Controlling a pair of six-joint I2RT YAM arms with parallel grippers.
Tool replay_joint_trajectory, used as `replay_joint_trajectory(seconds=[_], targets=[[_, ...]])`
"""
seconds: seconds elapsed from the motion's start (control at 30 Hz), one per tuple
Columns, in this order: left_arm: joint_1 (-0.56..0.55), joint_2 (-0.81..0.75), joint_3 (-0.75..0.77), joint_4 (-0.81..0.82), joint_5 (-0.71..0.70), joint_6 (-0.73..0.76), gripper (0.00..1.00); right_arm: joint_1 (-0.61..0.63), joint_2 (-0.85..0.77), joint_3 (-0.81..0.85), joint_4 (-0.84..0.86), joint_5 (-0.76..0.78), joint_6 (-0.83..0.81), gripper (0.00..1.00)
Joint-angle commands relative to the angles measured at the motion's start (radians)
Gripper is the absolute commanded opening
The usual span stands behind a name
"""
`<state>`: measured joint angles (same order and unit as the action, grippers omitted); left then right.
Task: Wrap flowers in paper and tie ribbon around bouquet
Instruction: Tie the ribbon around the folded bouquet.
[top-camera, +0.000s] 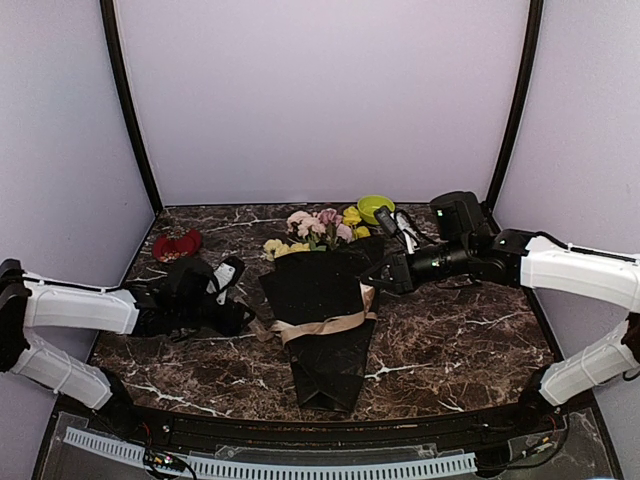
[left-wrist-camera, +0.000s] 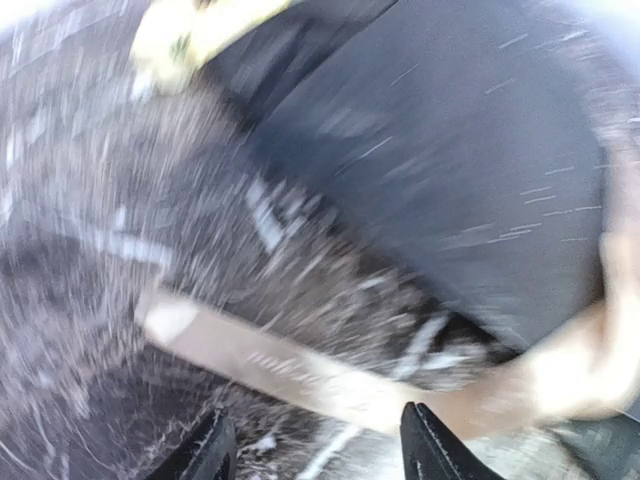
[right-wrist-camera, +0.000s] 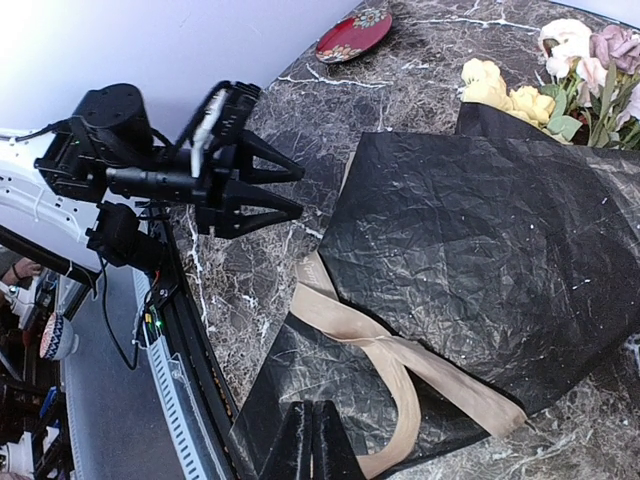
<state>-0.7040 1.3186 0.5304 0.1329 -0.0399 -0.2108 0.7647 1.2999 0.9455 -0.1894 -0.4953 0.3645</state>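
Bouquet (top-camera: 322, 300) is laid mid-frame on the counter (top-camera: 450, 340), ribbon (top-camera: 325, 325) looped round its waist; the spread left end effector (left-wrist-camera: 315, 450) should be centred over the loose tail before closing; the right end effector (right-wrist-camera: 312, 440) is seen shut.

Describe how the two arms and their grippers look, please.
The left arm and right arm have white rounded shells with black joints. The left gripper is black, with two pointed wedge-shaped fingers and a white strip on its body. The right gripper has black pointed fingers too. A small green light shows on the right arm's black joint.
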Motion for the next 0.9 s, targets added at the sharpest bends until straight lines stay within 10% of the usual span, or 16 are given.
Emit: replay_joint_trajectory(seconds=[0.0, 0.53, 0.73, 0.87], targets=[[-0.001, -0.135, -0.091, 0.102, 0.206, 0.205, 0.58, -0.004, -0.008, 0.0, -0.006, 0.016, -0.017, 0.0], [-0.181, 0.088, -0.073, 0.256, -0.117, 0.394, 0.7, -0.016, -0.027, 0.021, -0.016, 0.007, -0.014, 0.0], [-0.189, 0.255, 0.026, 0.232, -0.162, 0.419, 0.51, -0.023, -0.034, 0.028, -0.019, -0.001, -0.014, 0.0], [-0.19, 0.273, 0.018, 0.259, -0.217, 0.376, 0.05, -0.052, -0.06, 0.039, -0.007, -0.027, 0.005, 0.0]])
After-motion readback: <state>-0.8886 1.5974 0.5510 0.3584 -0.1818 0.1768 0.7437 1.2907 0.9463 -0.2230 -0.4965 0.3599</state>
